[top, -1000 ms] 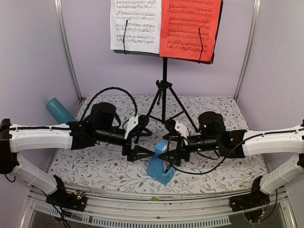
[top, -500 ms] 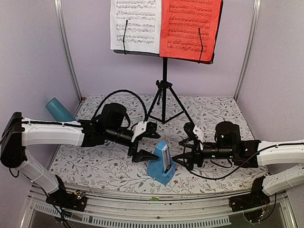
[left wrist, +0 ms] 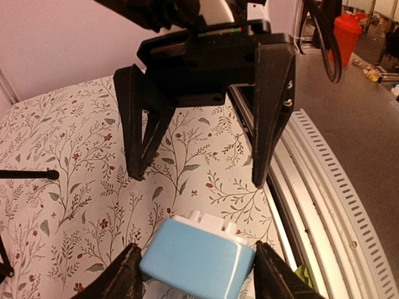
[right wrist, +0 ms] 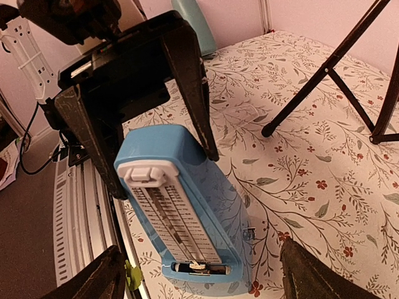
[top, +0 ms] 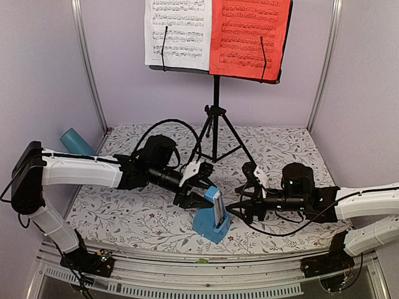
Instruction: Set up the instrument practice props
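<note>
The black tripod music stand point(top: 216, 118) stands at the back. The white sheet of music point(top: 177, 31) and the red sheet of music point(top: 249, 37) rest side by side on its desk. The small blue pyramid metronome point(top: 211, 221) stands upright on the floral table near the front edge. My left gripper point(top: 209, 190) has its fingers against both sides of the metronome's top point(left wrist: 196, 261). My right gripper point(top: 240, 198) is open and empty, just right of the metronome and facing its scale face point(right wrist: 177, 218).
A teal cylinder cup point(top: 78, 144) lies at the far left against the wall. The tripod legs point(right wrist: 324, 75) spread over the back middle of the table. The metal front rail point(top: 206, 261) runs just below the metronome. The walls close in on both sides.
My right gripper moved a little to the right. My left gripper moved right and came onto the metronome's top. The metronome has stayed in place.
</note>
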